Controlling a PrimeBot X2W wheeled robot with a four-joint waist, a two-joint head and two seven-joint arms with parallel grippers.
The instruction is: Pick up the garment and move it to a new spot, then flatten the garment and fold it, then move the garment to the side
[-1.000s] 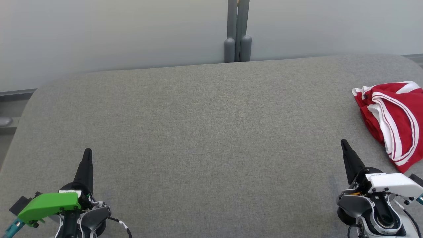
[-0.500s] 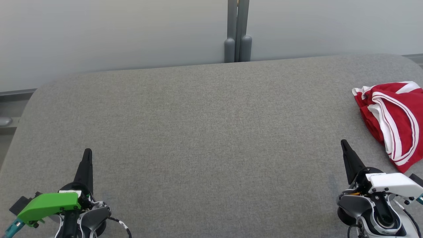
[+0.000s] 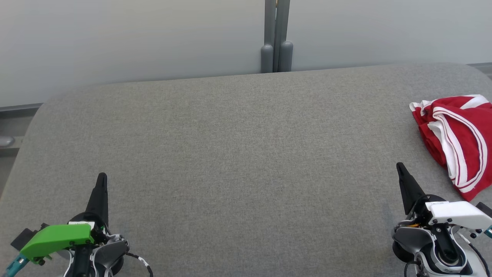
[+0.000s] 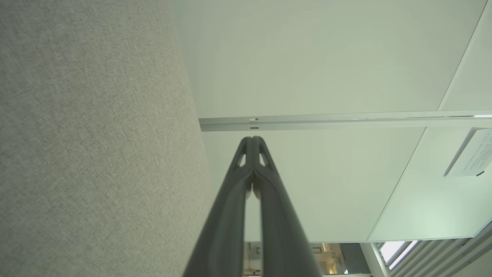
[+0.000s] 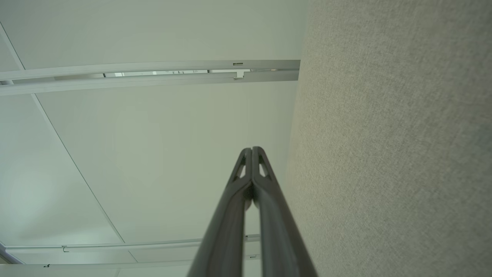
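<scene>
Red garment [image 3: 459, 130] (white-striped trim) on grey cloth surface [image 3: 238, 154]; fingers [image 3: 100, 192] dark.

The place looks like an office or a lab room. A worktop [image 3: 246, 154] covered in plain grey fabric, rounded at its far corners, stands against pale frosted partition panels [image 3: 134, 38] joined by a grey metal post [image 3: 276, 34]. In the left wrist view a printed notice [image 4: 471, 152] is stuck on one panel, and slatted blinds [image 4: 453, 252] hang beside a bright window [image 4: 394, 250] beyond.
</scene>
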